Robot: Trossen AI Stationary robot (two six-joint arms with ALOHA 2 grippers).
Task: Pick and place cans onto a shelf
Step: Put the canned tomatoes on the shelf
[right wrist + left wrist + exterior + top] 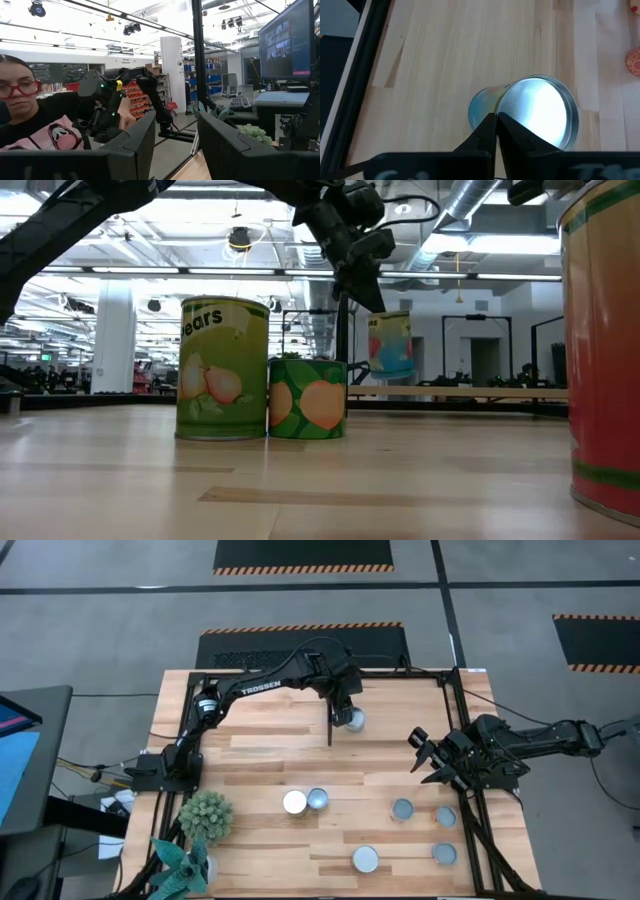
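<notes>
High view: left gripper sits over a can, fingers closed, seemingly not gripping it. Rigid, slick tin; grasp its sides. Right gripper waits, fingers spread.

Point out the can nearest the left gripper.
The can by the shelf's central divider bar, directly beneath the left gripper; the other six sit far down the table.

Two black jointed arms; left arm marked white "TROSSEN"; black cables; dark angular right pincer fingers.
</notes>
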